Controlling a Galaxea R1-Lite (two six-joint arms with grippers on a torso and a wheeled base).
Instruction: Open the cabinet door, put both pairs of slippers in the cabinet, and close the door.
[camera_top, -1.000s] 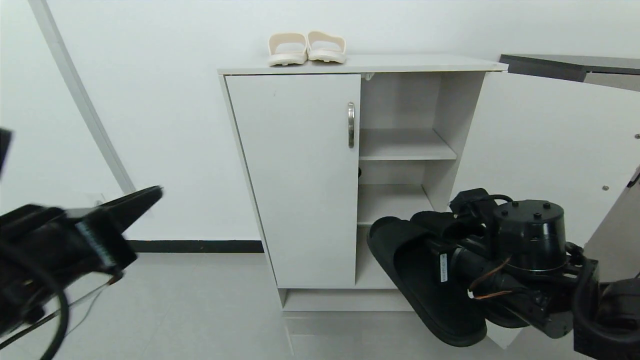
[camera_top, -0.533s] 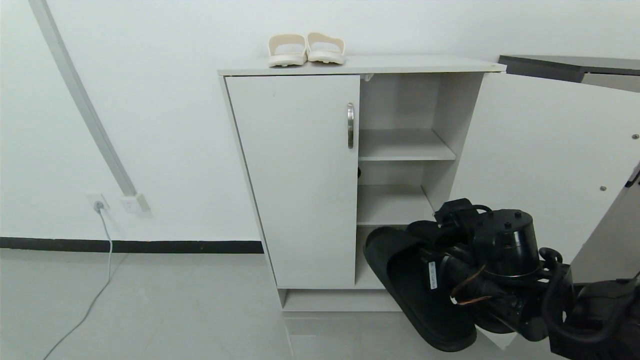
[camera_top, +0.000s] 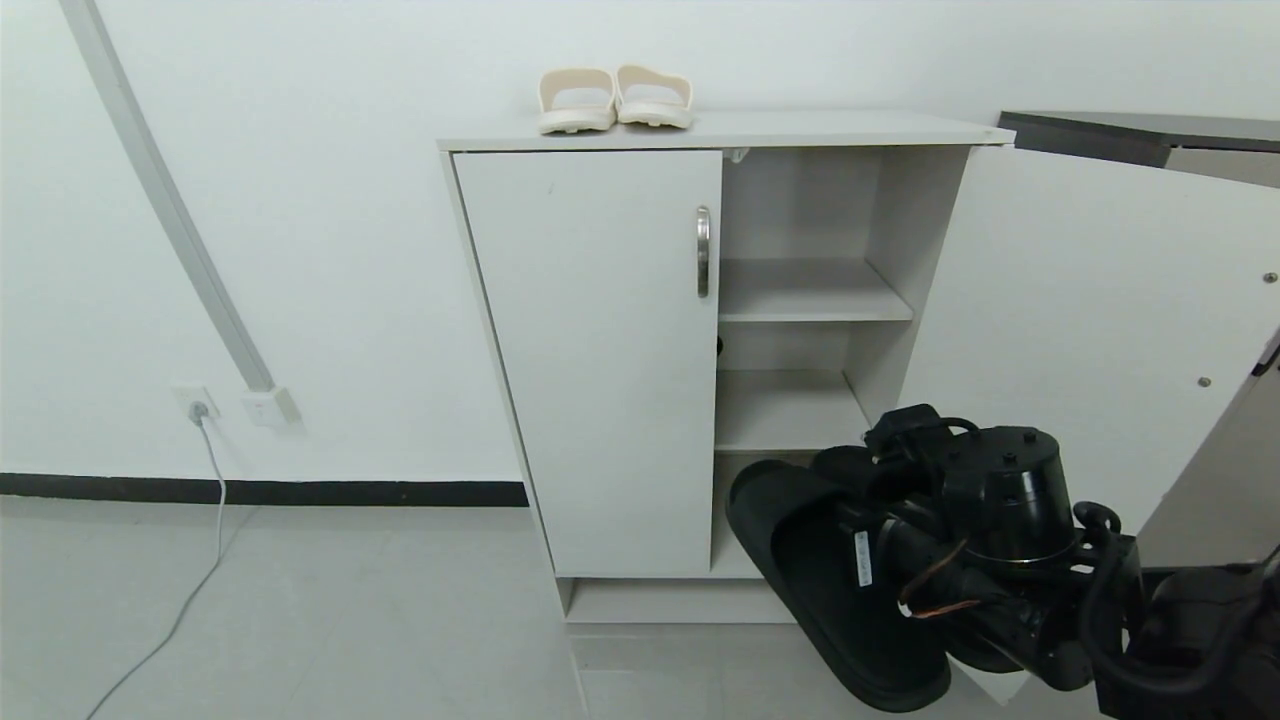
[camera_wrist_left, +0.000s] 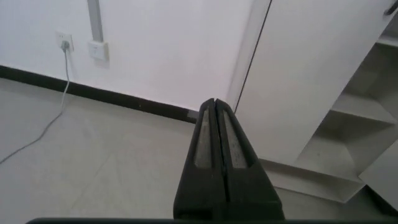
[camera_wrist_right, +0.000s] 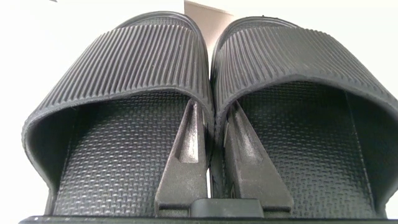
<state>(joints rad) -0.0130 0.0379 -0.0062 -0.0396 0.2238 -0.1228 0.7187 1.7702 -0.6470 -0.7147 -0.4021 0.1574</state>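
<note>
1. The cabinet has not changed over the last 1 second. Its right door is swung wide open and its left door is closed, so the opening step looks done.
2. The black slippers have sunk lower and edged toward the cabinet. They now hang, toes forward, just in front of the bottom compartment and are not yet inside. Placing this pair is the step in hand.
3. The right gripper has 1 finger inside each slipper. The jaws are nearly closed and pinch the 2 adjoining strap walls together, so both slippers travel as 1 load.
4. The left gripper has pulled out of the head view's left side, where it showed 1 second ago. It now hangs over the floor near the closed door, with its jaws pressed together on nothing.
5. The cream slippers sit unmoved on the cabinet top, side by side. That pair is likely the next to go in, and the door must close after it.
</note>
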